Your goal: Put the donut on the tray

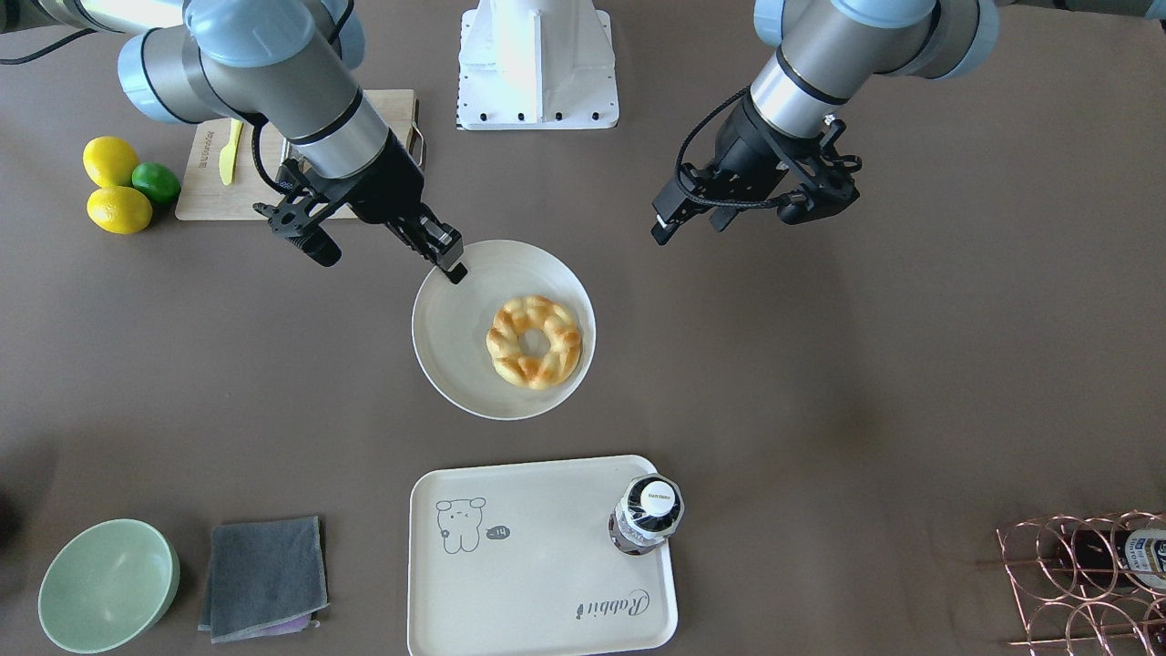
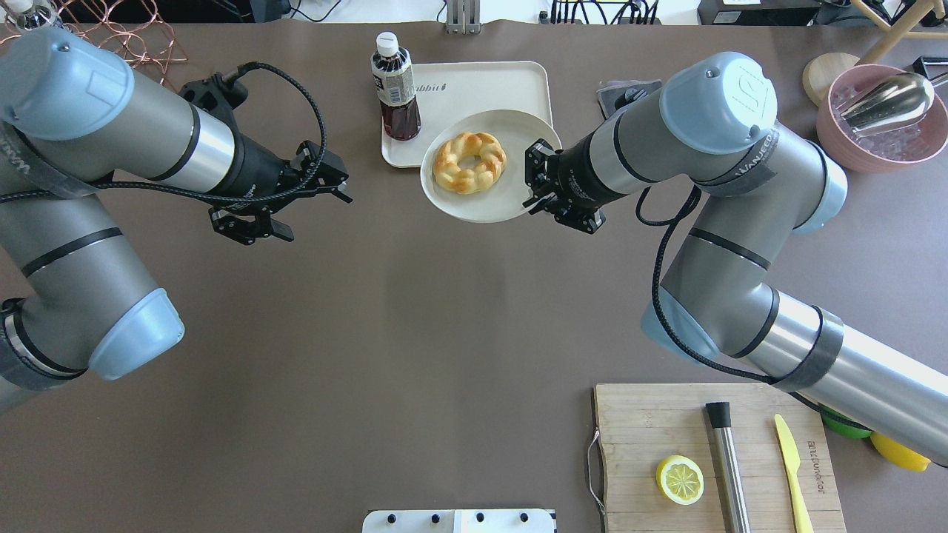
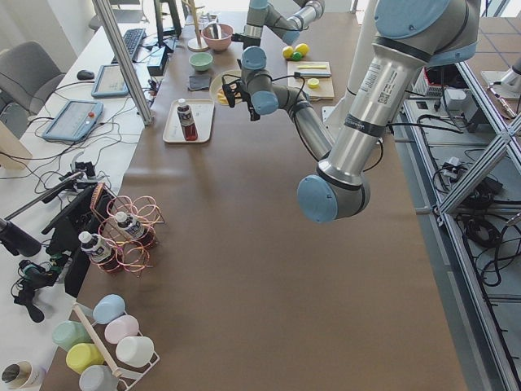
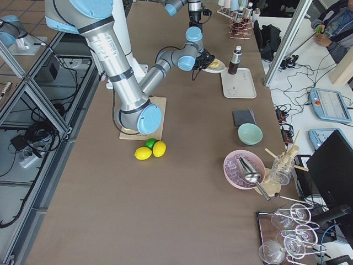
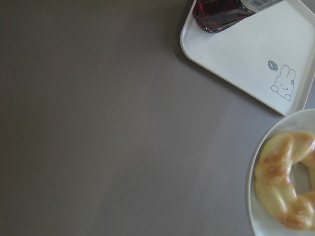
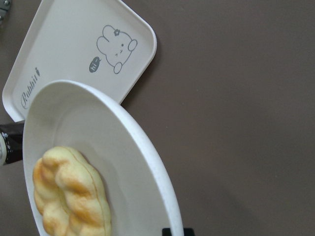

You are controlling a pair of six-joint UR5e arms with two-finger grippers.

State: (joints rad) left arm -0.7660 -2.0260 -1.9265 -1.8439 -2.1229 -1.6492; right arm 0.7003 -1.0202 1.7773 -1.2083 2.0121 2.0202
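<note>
Brown worktop, front-facing view. The donut lies flat on a round white plate, slightly toward the plate's 4 o'clock, not on the tray. The tray is at the plate's 6 o'clock, with a gap between them in this view. A dark bottle stands upright at the tray's 2 o'clock corner. Right jaws are clamped on the plate rim at 10 o'clock. Left jaws are spread apart, holding nothing, at the plate's 2 o'clock and well apart from it. A cutting board lies at the plate's 10 o'clock.
</note>
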